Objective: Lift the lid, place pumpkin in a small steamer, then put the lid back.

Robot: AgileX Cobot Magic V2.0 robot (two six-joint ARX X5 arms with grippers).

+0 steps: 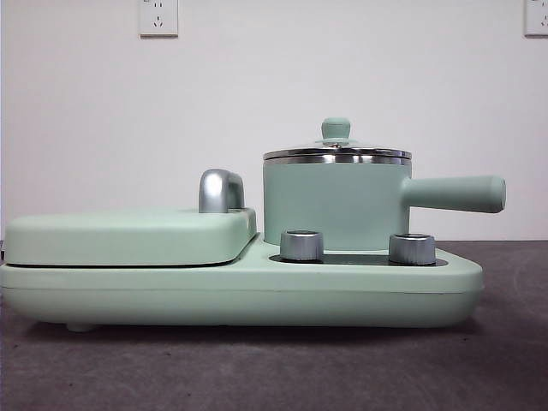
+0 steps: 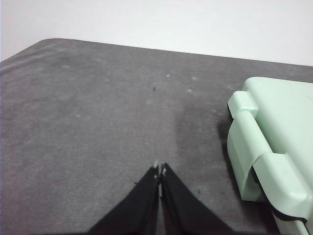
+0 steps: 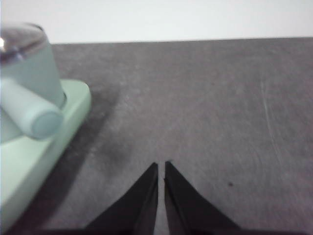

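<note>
The lid (image 1: 336, 151) sits closed on the small steamer (image 1: 332, 205), its mint-green knob upright at the centre. The small steamer stands on the black heating plate at one end of the mint-green cooker base (image 1: 240, 291), behind two steel control knobs (image 1: 301, 245). Its long side handle (image 1: 454, 193) lies level and points outward, away from the flat griddle cover (image 1: 128, 235) that occupies the other end of the base. The base rests on the grey desk (image 1: 257, 368).

The pumpkin is not visible in any view; its position cannot be stated.

The left gripper (image 2: 160, 169) hangs above bare desk with its jaws closed together and empty. The griddle end of the cooker base lies to its side, near but apart. The right gripper (image 3: 161, 165) is also above bare desk, jaws nearly closed with only a thin slit between them, holding nothing. In the right wrist view the small steamer and its handle end (image 3: 46, 122) lie close to that gripper's side, with the handle pointing toward the gripper.

Judgement: the job looks done. The right gripper is the nearer one to the lid. The lid knob is a vertical stub.
</note>
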